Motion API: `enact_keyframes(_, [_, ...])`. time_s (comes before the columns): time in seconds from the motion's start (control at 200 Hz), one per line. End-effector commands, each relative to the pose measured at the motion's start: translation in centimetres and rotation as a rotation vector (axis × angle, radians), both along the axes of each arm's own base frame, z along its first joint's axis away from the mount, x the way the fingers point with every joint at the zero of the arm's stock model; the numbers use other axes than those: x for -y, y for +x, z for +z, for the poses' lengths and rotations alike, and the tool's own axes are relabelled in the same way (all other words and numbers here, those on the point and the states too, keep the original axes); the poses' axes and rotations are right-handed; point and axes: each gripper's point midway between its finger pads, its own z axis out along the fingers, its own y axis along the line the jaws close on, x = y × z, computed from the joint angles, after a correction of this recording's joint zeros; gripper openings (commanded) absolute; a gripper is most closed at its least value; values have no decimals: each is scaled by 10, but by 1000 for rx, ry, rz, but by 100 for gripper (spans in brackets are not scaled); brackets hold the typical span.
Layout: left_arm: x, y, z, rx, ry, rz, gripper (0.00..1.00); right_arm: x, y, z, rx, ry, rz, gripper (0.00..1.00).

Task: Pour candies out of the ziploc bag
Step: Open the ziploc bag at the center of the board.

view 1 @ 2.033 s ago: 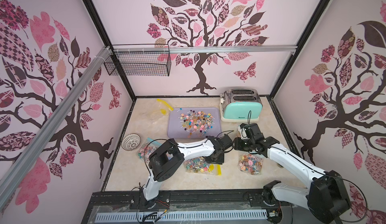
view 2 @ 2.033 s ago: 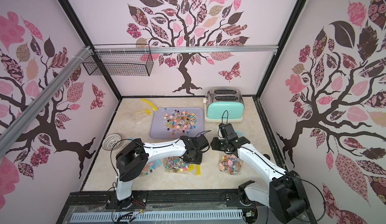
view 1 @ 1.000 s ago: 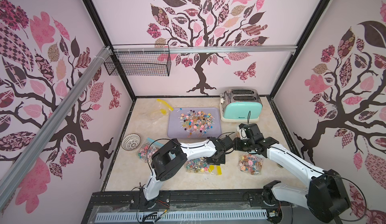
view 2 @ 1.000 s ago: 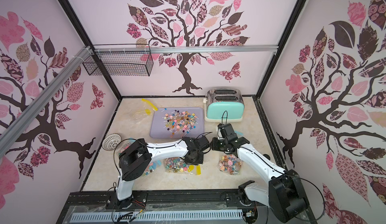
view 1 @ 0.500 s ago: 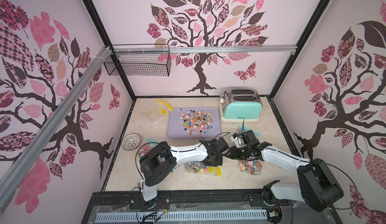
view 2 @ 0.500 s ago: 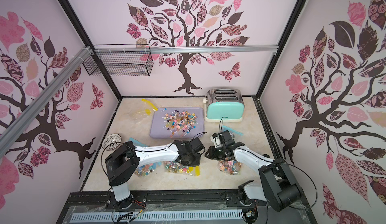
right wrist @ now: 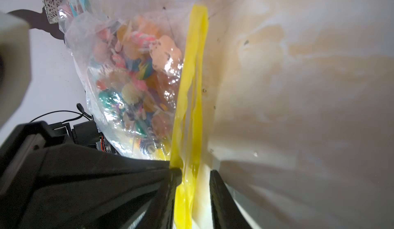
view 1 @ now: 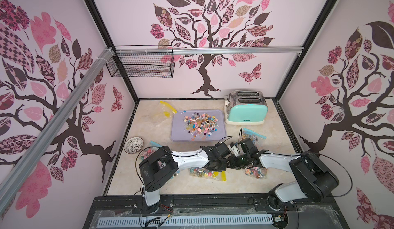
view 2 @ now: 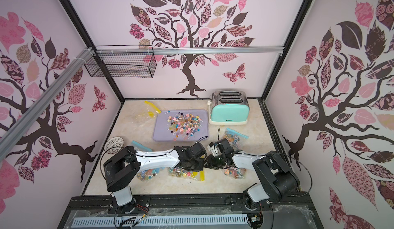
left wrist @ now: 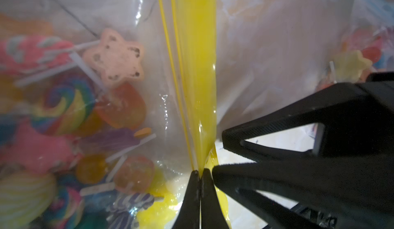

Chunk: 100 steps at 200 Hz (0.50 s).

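Left gripper point(left wrist: 200, 175) is being kept clamped on the yellow zip strip point(left wrist: 196, 78) of the ziploc bag point(view 1: 204, 172), its tips pressed together with the strip pinched between them. Right gripper point(right wrist: 195, 171) is being held with its jaws apart, astride the same strip close beside that pinch. One tip is touching the strip and the other is standing clear, so nothing is being gripped there yet.

In both top views the lavender tray point(view 1: 177, 135) is lying in the middle of the frame and is apparently being used as the pouring place, judging by the loose heap of sweets on it.

The ziploc bag is being kept flat on the tabletop point(view 1: 191, 187) in the lower middle of the frame, just below the tray and under both wrists. Its long axis is being laid left to right across the frame. The mouth is pointing toward the right of the frame, and the strip is crossing that axis. Whether the seal is shut along its whole length cannot be told.

The bag is being judged light, limp and slippery, a thin film that will sag and crumple wherever it is taken. The thicker, stiffer strip is being judged the best hold, one lip for each gripper.

The candies point(left wrist: 64, 102) inside are being judged small, hard and loose. They are likely to shift when tilted, and their sticks may snag at the mouth.
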Motion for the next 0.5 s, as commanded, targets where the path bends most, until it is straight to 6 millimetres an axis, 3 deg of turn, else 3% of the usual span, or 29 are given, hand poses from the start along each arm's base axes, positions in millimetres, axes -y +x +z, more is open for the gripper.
enact_keyframes(0.0, [7, 0, 14, 21, -62, -9, 0, -4, 2, -5, -11, 13, 1, 29])
enact_keyframes(0.495, [-8, 3, 16, 43, -30, 35, 0, -16, 6, -3, -33, 74, 12, 23])
